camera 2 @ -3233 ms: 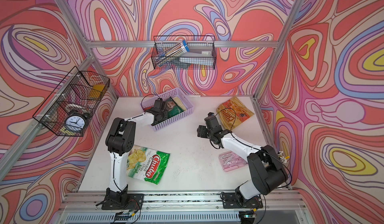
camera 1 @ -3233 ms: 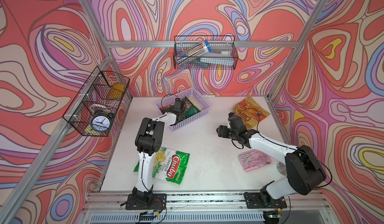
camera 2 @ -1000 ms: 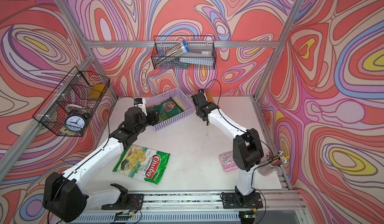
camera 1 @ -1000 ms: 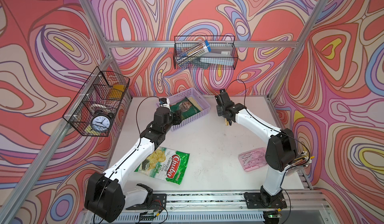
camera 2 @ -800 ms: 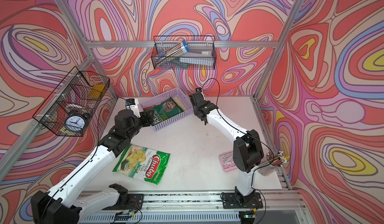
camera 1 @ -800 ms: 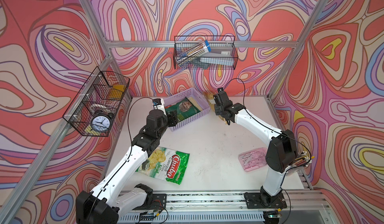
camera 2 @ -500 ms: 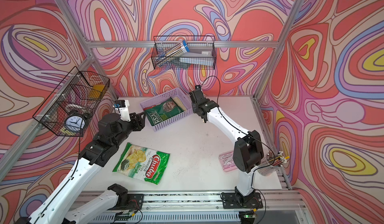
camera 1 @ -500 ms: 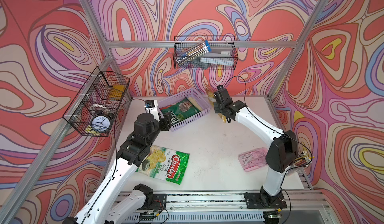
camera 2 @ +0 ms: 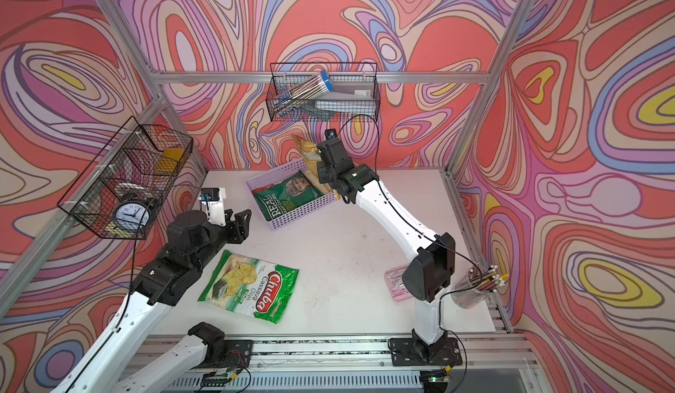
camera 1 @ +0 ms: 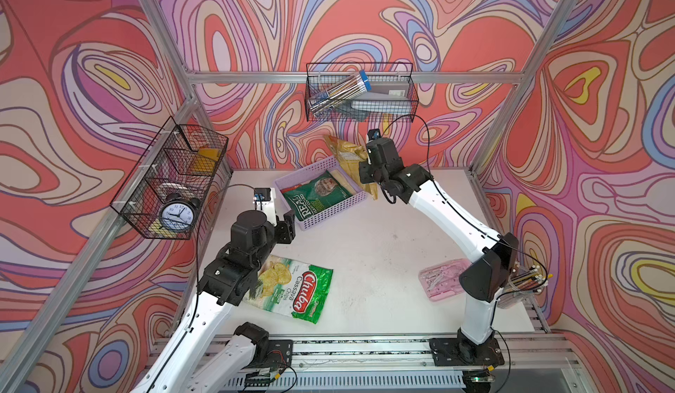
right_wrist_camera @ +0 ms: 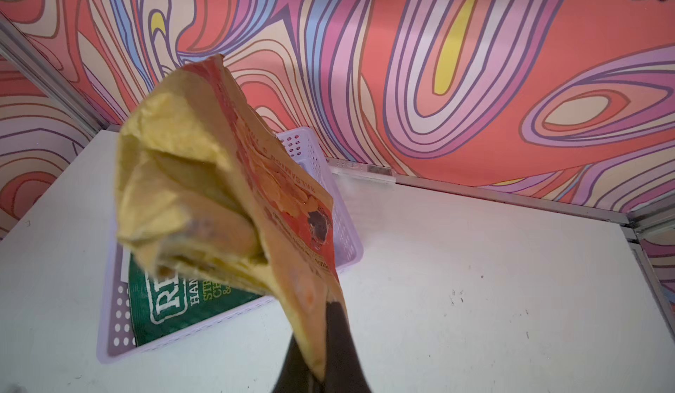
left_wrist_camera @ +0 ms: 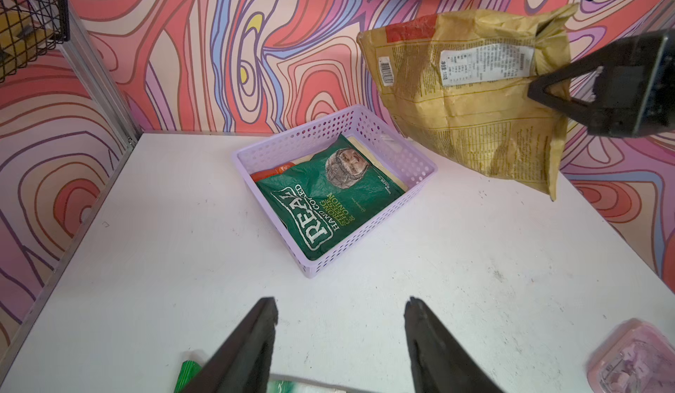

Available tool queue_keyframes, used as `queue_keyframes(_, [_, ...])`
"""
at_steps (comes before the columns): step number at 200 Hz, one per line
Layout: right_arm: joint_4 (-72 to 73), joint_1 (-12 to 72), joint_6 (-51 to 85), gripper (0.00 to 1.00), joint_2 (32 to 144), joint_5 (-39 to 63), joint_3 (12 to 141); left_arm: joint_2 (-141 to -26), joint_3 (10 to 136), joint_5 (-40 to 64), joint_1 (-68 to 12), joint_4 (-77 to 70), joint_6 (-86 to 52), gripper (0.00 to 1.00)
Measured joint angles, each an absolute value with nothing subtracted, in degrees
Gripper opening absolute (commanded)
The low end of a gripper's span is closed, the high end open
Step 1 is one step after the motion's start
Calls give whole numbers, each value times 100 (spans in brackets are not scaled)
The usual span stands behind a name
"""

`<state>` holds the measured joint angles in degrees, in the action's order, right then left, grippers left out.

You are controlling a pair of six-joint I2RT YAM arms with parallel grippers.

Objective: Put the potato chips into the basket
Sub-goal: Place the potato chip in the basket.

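Readable print: I see "REAL", "HAND COOKED", "STRONG CHEESE & ONION" on the green bag (left_wrist_camera: pixel 328 194) lying in the basket (left_wrist_camera: pixel 416 161); "Chuba Cassava Chips" on the green-white bag (camera 1: pixel 292 289) flat on the counter (camera 1: pixel 383 248). The yellow bag (left_wrist_camera: pixel 471 99) shows a barcode and a white label, too small for me to read.

My right gripper (left_wrist_camera: pixel 540 91) is clamped on the yellow bag's edge; the bag hangs in the air from it, over the basket's far corner and rim, clear of the counter. From the right wrist the bag (right_wrist_camera: pixel 219 205) fills the view just ahead of the gripper, basket (right_wrist_camera: pixel 343 227) directly beyond it.

My left gripper (left_wrist_camera: pixel 339 321) stands about half open, holding nothing, above bare counter. The basket sits ahead of it, near but apart; the Chuba bag lies right under and behind it.

An orange-cream bag (left_wrist_camera: pixel 270 172) peeks from under the green one.

Around: pink case (camera 1: pixel 442 281) by the right arm's base, pencil cup (camera 2: pixel 475 289) at the counter edge, wire baskets on the walls, one with a clock (camera 1: pixel 175 214).
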<state>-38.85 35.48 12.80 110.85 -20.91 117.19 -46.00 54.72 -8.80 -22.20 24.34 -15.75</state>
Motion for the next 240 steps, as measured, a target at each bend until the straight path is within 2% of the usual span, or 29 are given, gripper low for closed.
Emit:
queue_keyframes(65, [-4217, 3548, 1653, 0, 12331, -1896, 12396, -4403, 5391, -854, -2084, 2445, -1559, 62])
queue_keyframes(107, [-4281, 3551, 1765, 0, 12604, -1686, 12733, -4397, 5349, -611, -1817, 2440, -1656, 62])
queue_keyframes(173, [-3197, 3546, 2123, 4, 13082, -633, 12763, -4403, 5312, -340, -1636, 2438, -1782, 62])
queue_keyframes(186, [-2891, 3546, 2226, 11, 13268, -405, 12790, -4403, 5312, -311, -1616, 2436, -1787, 62])
queue_keyframes(199, [-2571, 3551, 2320, 30, 13491, -169, 12923, -4405, 5310, -307, -1597, 2436, -1789, 62])
queue_keyframes(204, [-2456, 3551, 2421, 34, 13581, -78, 12988, -4405, 5310, -303, -1588, 2436, -1791, 62])
queue_keyframes(229, [-1946, 3566, 2635, 47, 13865, 362, 13244, -4427, 5299, -298, -1568, 2434, -1800, 62])
queue_keyframes(240, [-1804, 3568, 2700, 48, 13867, 510, 13244, -4445, 5290, -296, -1566, 2432, -1800, 63])
